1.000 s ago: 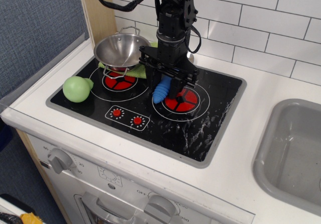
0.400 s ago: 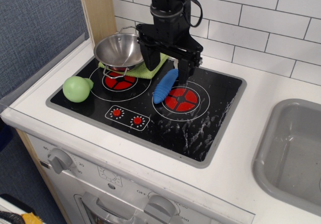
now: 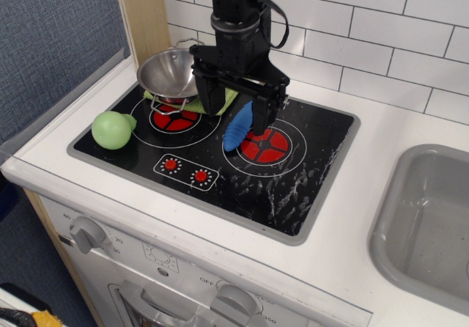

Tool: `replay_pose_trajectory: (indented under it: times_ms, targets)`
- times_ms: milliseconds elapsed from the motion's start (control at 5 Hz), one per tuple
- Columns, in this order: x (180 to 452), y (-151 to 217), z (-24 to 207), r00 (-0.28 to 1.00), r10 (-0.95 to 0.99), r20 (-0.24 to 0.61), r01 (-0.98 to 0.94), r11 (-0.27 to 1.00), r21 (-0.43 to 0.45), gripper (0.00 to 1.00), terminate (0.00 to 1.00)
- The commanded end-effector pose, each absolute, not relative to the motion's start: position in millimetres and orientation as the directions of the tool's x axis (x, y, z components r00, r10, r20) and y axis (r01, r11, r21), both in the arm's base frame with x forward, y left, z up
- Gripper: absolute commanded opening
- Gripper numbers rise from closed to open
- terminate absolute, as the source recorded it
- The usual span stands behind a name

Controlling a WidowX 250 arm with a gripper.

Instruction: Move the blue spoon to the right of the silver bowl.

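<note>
The blue spoon [image 3: 238,126] lies on the black toy stovetop [image 3: 308,166], at the left edge of the right burner. Only its ribbed blue handle shows; the scoop is hidden behind my gripper. The silver bowl [image 3: 172,73] stands to its left at the back of the left burner, resting on a green cloth [image 3: 223,100]. My gripper [image 3: 234,111] hangs just above the spoon's far end. Its jaws are wide open, one finger [image 3: 207,98] towards the bowl and one [image 3: 261,116] over the right burner. It holds nothing.
A pale green ball-like toy [image 3: 112,130] sits at the stovetop's left edge. Two red knobs [image 3: 185,170] are at the stove's front. A grey sink [image 3: 429,224] is at the right. A wooden post [image 3: 143,15] and a white tiled wall stand behind.
My gripper was low around the spoon, then opened and rose away from it. It has since shifted a little left and down. The spoon lies in about the same place.
</note>
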State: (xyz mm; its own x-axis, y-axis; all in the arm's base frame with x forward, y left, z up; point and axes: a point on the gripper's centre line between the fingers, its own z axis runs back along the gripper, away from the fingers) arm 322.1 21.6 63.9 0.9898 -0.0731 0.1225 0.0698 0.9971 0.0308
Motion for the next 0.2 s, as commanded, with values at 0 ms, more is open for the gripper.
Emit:
replay_pose_trajectory:
  times_ms: [0]
  targets:
    - [321.1, 22.4, 86.2, 0.979, -0.079, 0.187, 0.072, 0.997, 0.043, 1.0, 1.0]
